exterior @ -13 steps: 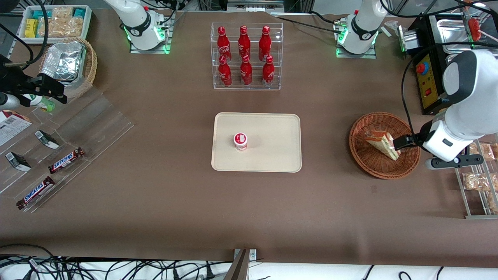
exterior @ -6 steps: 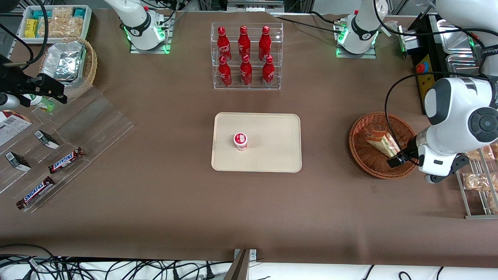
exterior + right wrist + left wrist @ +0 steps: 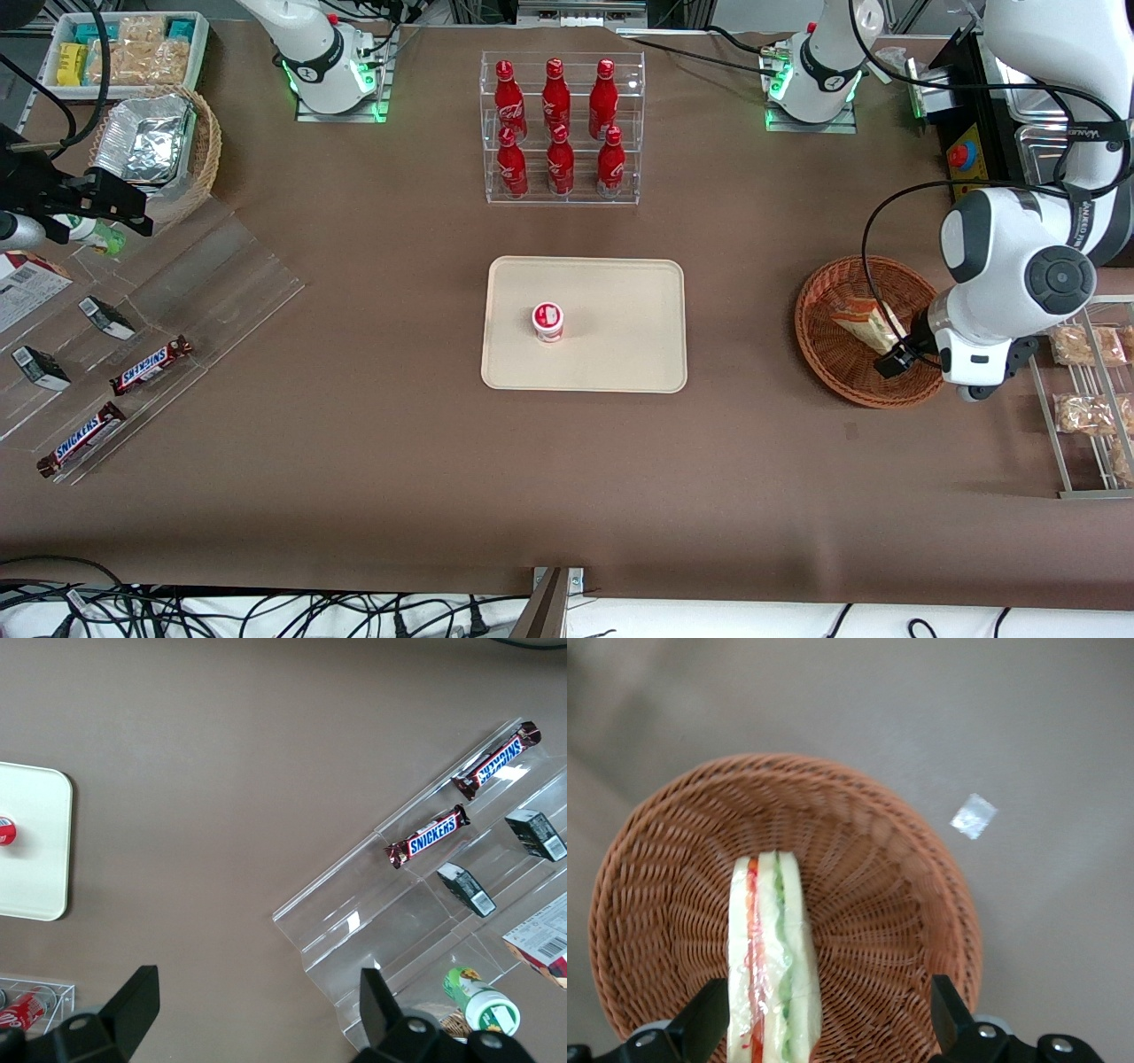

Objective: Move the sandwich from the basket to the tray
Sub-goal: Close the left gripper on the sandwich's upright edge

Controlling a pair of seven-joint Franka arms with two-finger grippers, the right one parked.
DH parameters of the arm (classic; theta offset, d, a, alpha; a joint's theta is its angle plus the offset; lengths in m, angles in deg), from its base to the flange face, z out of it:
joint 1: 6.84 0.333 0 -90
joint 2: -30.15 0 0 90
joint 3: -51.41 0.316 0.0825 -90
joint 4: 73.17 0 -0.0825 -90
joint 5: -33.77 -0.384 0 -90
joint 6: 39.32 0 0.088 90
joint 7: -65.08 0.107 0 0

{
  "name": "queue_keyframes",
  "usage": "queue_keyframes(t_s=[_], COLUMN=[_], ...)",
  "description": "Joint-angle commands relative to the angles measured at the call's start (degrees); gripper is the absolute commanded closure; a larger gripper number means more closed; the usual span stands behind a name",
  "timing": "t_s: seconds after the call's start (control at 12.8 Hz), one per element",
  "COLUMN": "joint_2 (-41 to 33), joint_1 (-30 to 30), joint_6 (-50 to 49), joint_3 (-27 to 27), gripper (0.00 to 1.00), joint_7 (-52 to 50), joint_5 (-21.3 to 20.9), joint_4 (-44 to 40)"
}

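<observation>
The gripper (image 3: 824, 1028) hung spread over the basket (image 3: 819, 350) near the working arm's edge of the table (image 3: 354, 461), straddling the sandwich (image 3: 769, 966) lying inside (not yet pinched), so closing, lifting and carrying to the tray (image 3: 620, 354) seemingly remained.

The gripper (image 3: 824, 1028) fingers run off the wrist picture's edge, as does the sandwich's (image 3: 769, 966) near end.
</observation>
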Motion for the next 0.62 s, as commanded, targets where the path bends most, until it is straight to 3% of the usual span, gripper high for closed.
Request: queue_keyframes(t_s=[0.0, 0.55], joint_2=[-4.31, -6.16], joint_1=[0.35, 0.44], joint_6=[2.09, 12.27], joint_3=[-0.12, -0.03], gripper=[0.00, 0.00], joint_7=[-3.37, -7.32], joint_5=[-1.23, -1.41], joint_4=[6.52, 16.89])
